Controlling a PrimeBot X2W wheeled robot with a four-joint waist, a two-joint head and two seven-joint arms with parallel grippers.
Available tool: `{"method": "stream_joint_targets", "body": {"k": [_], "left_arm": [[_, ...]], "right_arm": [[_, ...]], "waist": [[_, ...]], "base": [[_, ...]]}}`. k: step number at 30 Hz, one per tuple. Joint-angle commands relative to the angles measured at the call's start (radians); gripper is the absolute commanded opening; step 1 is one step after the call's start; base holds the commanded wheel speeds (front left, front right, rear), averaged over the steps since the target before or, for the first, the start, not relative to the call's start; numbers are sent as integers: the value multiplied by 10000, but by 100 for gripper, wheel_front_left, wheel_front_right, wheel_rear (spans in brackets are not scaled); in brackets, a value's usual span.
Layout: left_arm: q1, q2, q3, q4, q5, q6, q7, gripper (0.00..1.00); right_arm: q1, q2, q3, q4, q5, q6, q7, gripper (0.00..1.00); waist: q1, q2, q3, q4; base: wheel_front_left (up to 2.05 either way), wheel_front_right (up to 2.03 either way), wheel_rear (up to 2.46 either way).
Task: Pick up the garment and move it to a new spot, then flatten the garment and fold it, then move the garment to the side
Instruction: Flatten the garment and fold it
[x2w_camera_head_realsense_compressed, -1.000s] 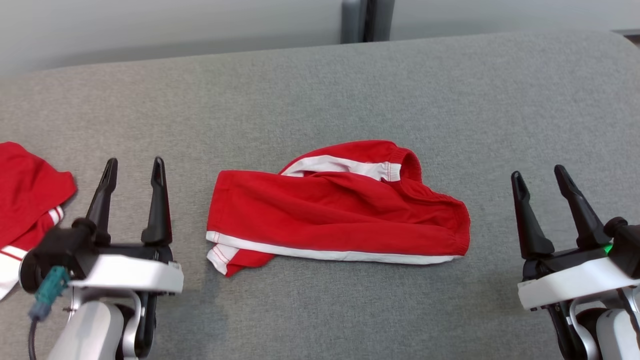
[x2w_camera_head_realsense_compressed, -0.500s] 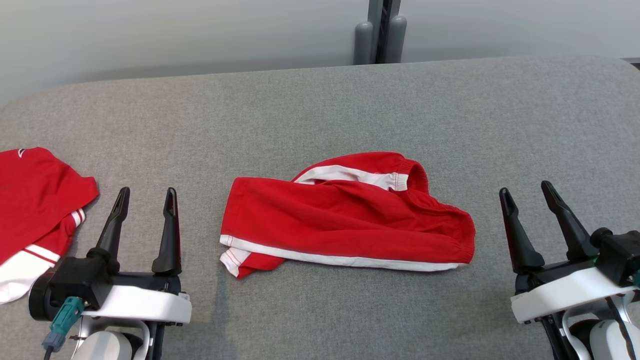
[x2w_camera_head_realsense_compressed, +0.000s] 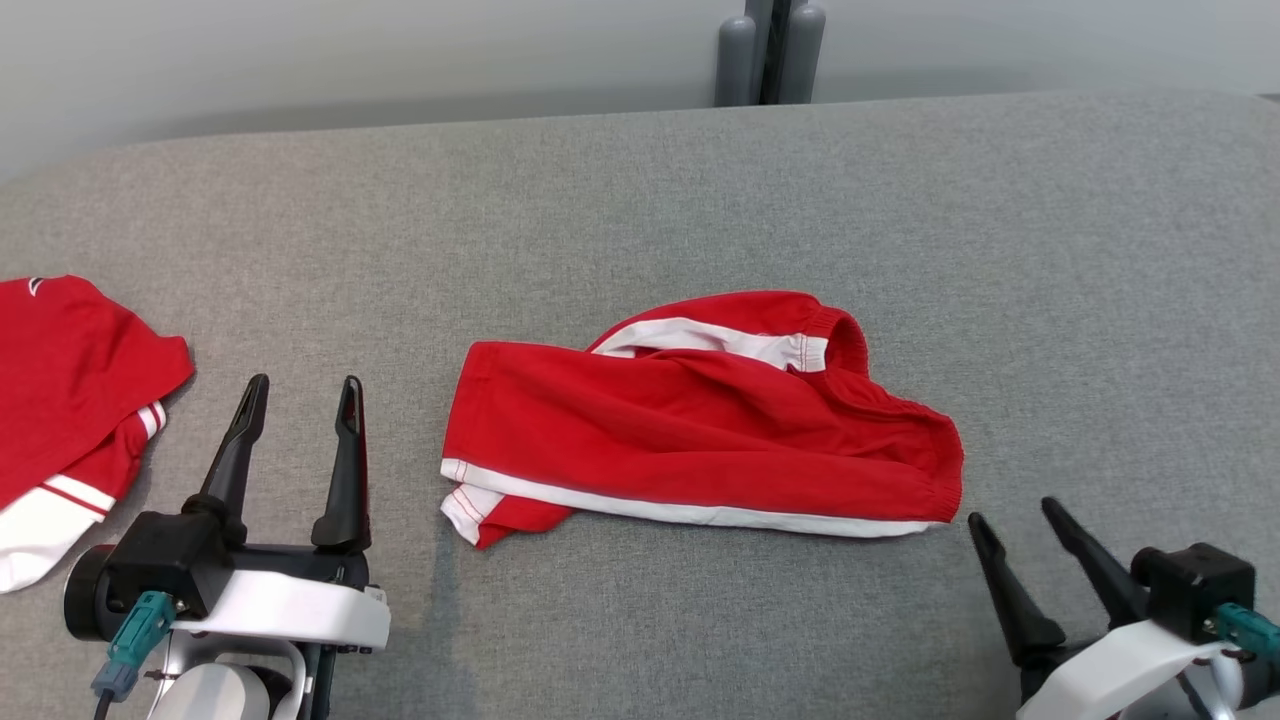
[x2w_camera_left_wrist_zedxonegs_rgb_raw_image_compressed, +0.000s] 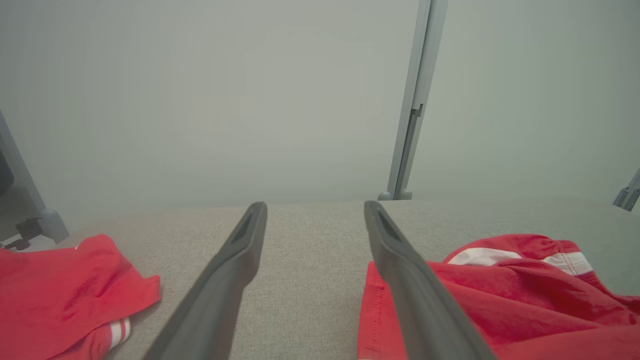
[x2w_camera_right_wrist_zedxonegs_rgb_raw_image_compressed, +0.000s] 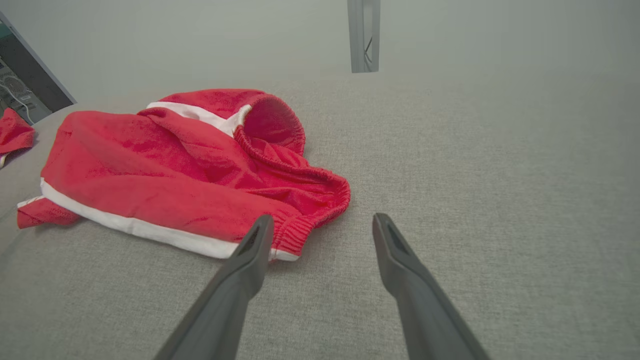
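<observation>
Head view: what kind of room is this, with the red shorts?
Probably a robot practice room for folding clothes: a gray cloth-covered table, red shorts laid on it, and plain partition walls behind.

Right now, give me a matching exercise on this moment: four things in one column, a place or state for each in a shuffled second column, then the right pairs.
Column one
1. red shorts
2. second red garment
3. left hand
4. right hand

Column two
A. open, by the elastic end of the shorts
B. rumpled in the middle, held by nothing
C. at the far left edge of the head view
D. open, between the two red pieces

Pairs: 1-B, 2-C, 3-D, 4-A
</observation>
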Motion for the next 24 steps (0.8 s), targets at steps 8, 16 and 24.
{"method": "stream_joint_targets", "body": {"k": [8, 16, 24], "left_arm": [[-254, 81, -18, -80, -2, 53, -1, 100], [-340, 77, -54, -101, 7, 119, 5, 100], [-400, 51, -58, -169, -30, 222, -23, 100]], "right_arm": [[-710, -341, 969, 1096, 793, 2, -325, 100], [-1630, -792, 1995, 1858, 1562, 2, -925, 0], [-2025, -1481, 2154, 544, 3180, 2, -127, 0]], "waist": [[0, 0, 394, 97], [0, 0, 578, 167], [0, 0, 707, 125]], "base": [[0, 0, 0], [0, 0, 0], [0, 0, 0]]}}
